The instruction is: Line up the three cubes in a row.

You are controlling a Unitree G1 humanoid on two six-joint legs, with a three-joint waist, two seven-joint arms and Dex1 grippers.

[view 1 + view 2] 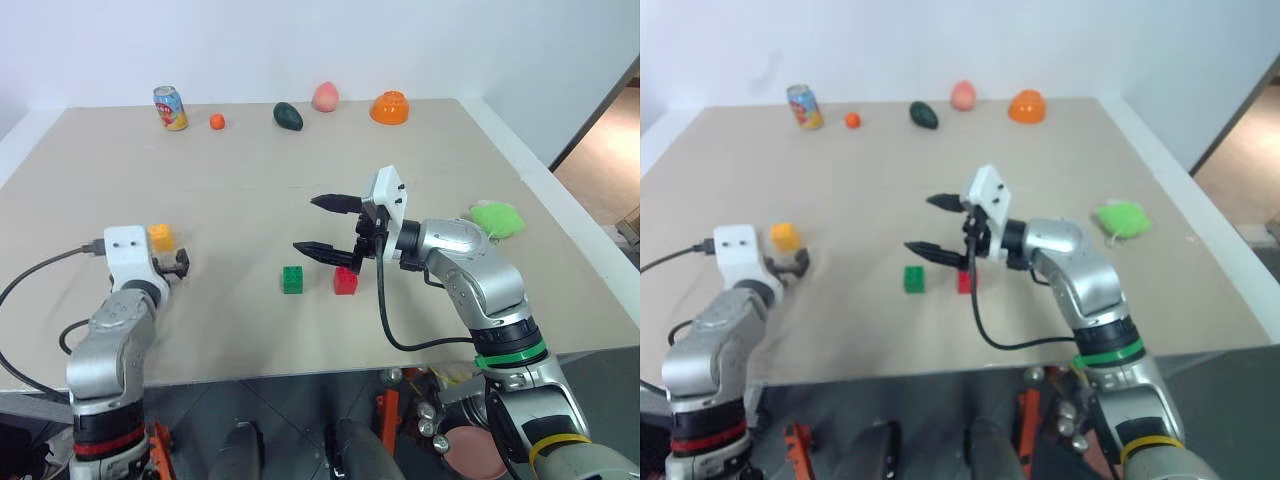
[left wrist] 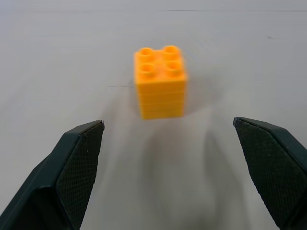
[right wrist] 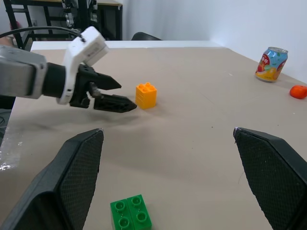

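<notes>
Left wrist view puts the yellow-orange cube (image 2: 160,81) upright on the table (image 1: 250,190), studs up, just ahead of my left gripper (image 2: 170,165) and centred between its fingers. I judge it light, rigid plastic, a little slick on its flat sides, so I would pinch two opposite side faces low down, below the studs. The green cube (image 1: 292,279) and red cube (image 1: 345,281) sit near each other, well apart from it. Both my left gripper and right gripper (image 1: 325,225) are spread wide, holding nothing.
</notes>
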